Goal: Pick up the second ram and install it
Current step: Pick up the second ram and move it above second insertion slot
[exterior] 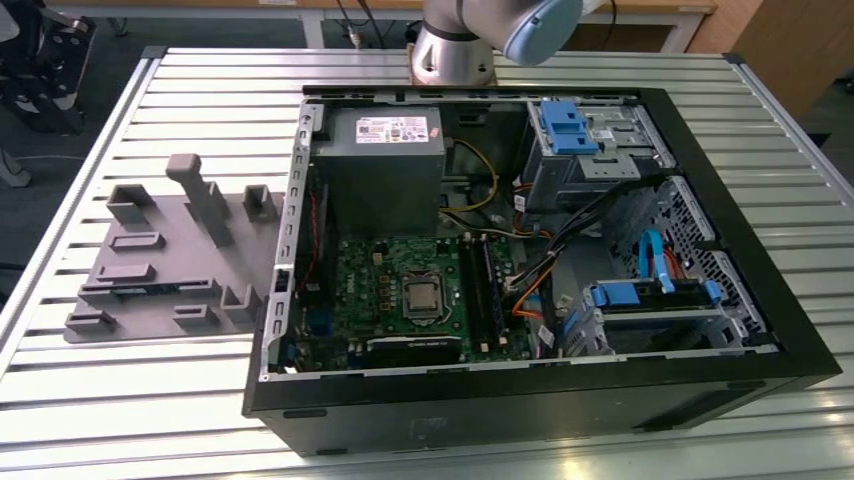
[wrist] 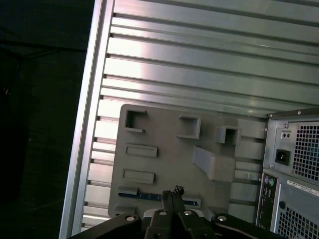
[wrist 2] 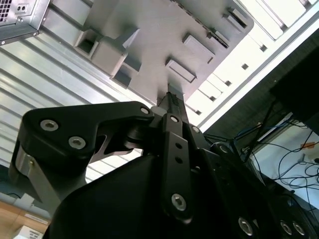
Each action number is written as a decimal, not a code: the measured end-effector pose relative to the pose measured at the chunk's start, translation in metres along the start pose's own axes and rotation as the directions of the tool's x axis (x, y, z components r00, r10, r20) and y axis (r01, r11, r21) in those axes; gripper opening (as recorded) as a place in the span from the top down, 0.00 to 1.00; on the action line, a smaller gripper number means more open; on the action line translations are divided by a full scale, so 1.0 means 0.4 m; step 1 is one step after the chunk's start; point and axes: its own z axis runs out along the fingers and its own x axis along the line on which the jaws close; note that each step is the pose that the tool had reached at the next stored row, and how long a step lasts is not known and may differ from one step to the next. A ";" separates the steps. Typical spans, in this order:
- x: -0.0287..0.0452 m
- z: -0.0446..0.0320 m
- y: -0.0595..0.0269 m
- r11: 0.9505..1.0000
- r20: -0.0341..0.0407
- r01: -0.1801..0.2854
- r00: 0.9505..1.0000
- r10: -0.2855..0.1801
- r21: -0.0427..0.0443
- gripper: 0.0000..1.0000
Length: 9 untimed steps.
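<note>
In the second wrist view, the black, matte, bolted metal gripper (wrist 2: 169, 95) sits closest. Its two linkages fold inward and the slim fingers are pressed together, with nothing visible between them. Past the tips lies the grey moulded plastic tray (wrist 2: 149, 50), smooth and studded with boxy pockets and raised blocks. It rests on the ribbed, shiny aluminium slat table (wrist 2: 55, 79).

In the first wrist view the closed gripper (wrist: 172, 193) hangs above the tray's (wrist: 169, 149) near edge. The second ram (wrist: 143, 196), a long, narrow, blue-green circuit-board stick, lies flat in a slot of the tray right under the fingertips; they do not touch it. Its long axis follows the table's (wrist: 199, 59) slats, one end towards the table's outer rail and the other towards the perforated grey rear wall of the black computer case (wrist: 294, 164). A strip of bare slats separates the tray from the case.

In the exterior view the tray (exterior: 187, 270) sits on the exterior view's left of the open case (exterior: 534, 410), near it but apart. Free table (exterior: 134, 400) lies around the tray's other sides. The ram (exterior: 142, 291) shows as a thin strip across the tray, again parallel to the slats. Inside the case are the grey sheet-metal power-supply box (exterior: 380, 170) and the green motherboard (exterior: 367, 275). The silver-and-blue arm (exterior: 454, 55) rises behind the case.
</note>
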 end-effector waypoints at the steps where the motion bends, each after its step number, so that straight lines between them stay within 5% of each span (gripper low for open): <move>1: 0.000 0.000 0.000 1.000 0.000 0.005 1.000 -0.005 0.000 0.89; 9: 0.001 0.000 0.000 0.999 -0.002 0.046 0.999 -0.046 -0.001 0.89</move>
